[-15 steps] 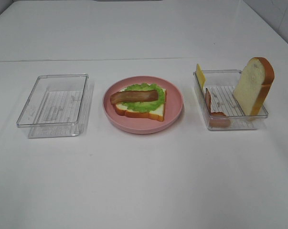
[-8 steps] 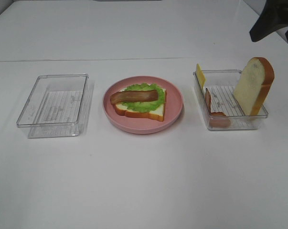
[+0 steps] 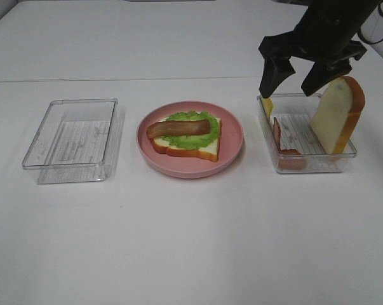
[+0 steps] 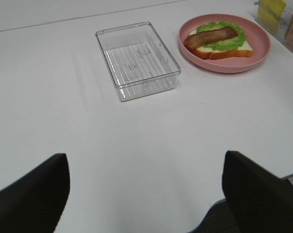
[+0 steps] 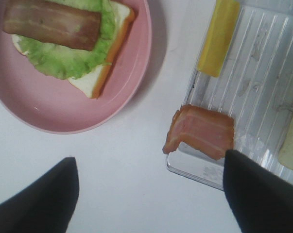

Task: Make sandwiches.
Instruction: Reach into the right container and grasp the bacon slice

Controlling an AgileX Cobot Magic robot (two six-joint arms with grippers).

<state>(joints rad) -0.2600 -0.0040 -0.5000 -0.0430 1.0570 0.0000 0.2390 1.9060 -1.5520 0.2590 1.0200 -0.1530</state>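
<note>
The sandwich [image 3: 185, 133] on the round pink plate [image 3: 229, 152] is a white bread slice with green lettuce and one brown bacon strip on top; it also shows in the left wrist view [image 4: 218, 39] and the right wrist view [image 5: 63, 43]. The right clear tray [image 3: 305, 162] holds a yellow cheese slice [image 3: 266, 101], a bacon strip [image 3: 279, 135] and an upright bread slice [image 3: 337, 114]. My right gripper [image 3: 291, 79] hovers open and empty above this tray, over the cheese [image 5: 218, 39] and bacon [image 5: 200, 131]. My left gripper [image 4: 145, 158] is open and empty over bare table, well short of the left tray.
An empty clear tray [image 3: 70, 136] stands left of the plate, also in the left wrist view [image 4: 136, 58]. The white table's front edge shows by the left gripper's finger [image 4: 263, 194].
My right arm has come in from the upper right and now hangs over the right tray. The food and trays have not moved.
</note>
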